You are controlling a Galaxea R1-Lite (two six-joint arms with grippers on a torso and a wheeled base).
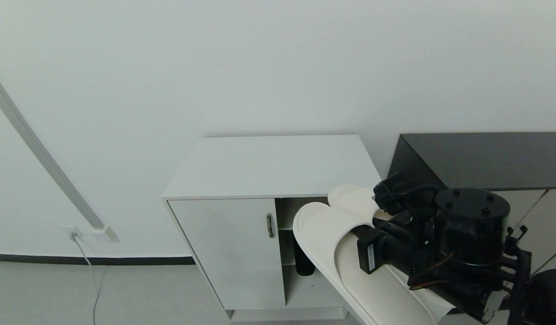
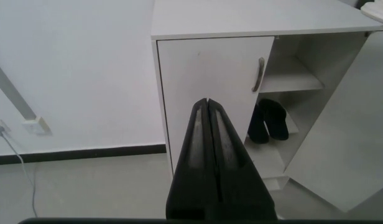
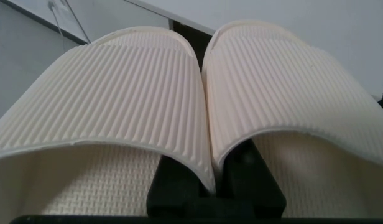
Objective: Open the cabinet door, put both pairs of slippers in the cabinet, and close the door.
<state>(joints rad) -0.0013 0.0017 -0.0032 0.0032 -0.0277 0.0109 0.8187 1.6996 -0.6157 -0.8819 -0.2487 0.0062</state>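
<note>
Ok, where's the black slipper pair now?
In the left wrist view, the black slippers stand inside the cabinet's open right half, under the upper shelf, below the door handle.

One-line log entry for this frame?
cabinet door open | black slippers inside | right gripper shut on cream slippers | left gripper shut, empty
</note>
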